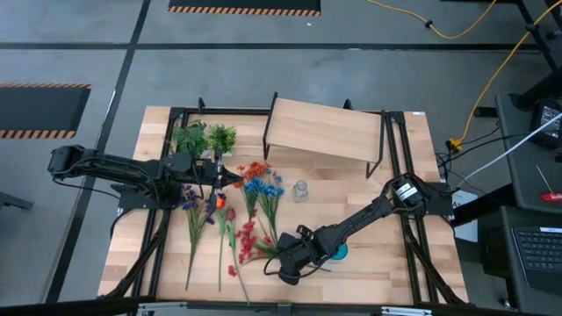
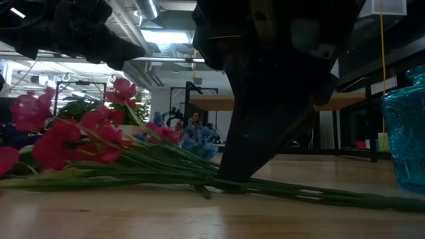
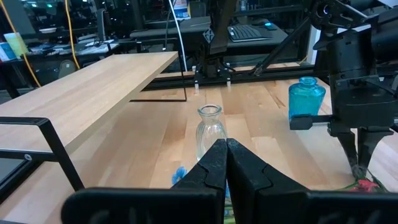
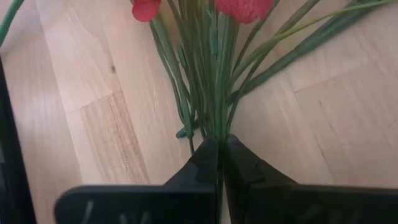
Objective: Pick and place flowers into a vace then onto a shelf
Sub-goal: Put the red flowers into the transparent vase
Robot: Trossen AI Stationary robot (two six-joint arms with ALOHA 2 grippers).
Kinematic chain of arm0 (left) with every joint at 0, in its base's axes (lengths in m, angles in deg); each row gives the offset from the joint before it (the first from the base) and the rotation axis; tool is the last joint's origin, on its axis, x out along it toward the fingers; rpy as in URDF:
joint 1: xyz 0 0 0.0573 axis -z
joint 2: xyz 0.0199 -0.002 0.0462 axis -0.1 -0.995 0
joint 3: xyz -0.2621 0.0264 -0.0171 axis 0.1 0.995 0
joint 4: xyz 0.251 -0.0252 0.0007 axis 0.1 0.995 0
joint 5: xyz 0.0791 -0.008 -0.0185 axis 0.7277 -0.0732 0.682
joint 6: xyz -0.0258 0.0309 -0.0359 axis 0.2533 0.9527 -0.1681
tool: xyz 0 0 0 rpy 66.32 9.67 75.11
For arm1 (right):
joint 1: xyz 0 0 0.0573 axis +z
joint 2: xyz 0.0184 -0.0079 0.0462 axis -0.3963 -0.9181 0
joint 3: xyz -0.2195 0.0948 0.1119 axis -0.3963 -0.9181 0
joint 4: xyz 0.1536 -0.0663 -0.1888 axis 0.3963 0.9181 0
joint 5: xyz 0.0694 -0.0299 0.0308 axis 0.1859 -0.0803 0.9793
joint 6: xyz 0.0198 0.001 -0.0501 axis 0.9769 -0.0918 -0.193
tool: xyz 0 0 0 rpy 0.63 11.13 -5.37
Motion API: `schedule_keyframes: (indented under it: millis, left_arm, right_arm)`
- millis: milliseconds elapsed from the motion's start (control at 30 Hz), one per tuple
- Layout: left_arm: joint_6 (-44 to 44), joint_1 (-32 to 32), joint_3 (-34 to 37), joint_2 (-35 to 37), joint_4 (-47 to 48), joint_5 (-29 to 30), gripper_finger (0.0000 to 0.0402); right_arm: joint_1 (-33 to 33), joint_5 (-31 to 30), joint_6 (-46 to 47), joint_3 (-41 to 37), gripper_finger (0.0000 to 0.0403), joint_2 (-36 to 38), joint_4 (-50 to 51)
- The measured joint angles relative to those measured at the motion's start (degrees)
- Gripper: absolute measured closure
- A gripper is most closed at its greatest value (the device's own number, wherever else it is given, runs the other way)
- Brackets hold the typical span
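Several flower bunches lie flat on the table: purple (image 1: 191, 202), orange (image 1: 255, 170), blue (image 1: 265, 189) and red (image 1: 248, 239). My right gripper (image 1: 284, 263) is down at the red bunch's green stems (image 4: 211, 93), shut on them. A clear glass vase (image 1: 300, 190) stands upright mid-table, and a blue vase (image 1: 339, 253) stands beside the right arm. The shelf (image 1: 325, 130) stands at the far side. My left gripper (image 3: 225, 152) is shut and hovers above the flowers at the left, pointing at the clear vase (image 3: 210, 127). My right gripper pinches the red bunch's gathered stems (image 4: 216, 132) between its two fingers, partway along them, below the blossoms. The fingers (image 2: 234, 169) slant down from above and lie across the stems. The bunch lies on the tabletop, and its stem ends (image 2: 358, 198) run on past the fingers.
Two small leafy potted plants (image 1: 205, 138) stand at the far left beside the shelf. Black frame rails (image 1: 399, 158) run along the table's sides. Bare wood (image 1: 378, 281) lies near the front right corner.
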Motion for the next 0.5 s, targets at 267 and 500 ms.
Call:
schedule_keyframes:
  millis: [267, 500]
  left_arm:
    - [0.0, 0.0, 0.0, 0.0, -0.4, 0.0, 0.0398]
    - [0.0, 0.0, 0.0, 0.0, -2.2, -0.4, 0.0398]
  right_arm:
    - [-0.1, -1.8, 0.1, 0.0, 0.0401, 2.4, 3.1]
    - [-0.1, -3.4, 0.1, 0.1, 0.0401, 4.8, 5.4]
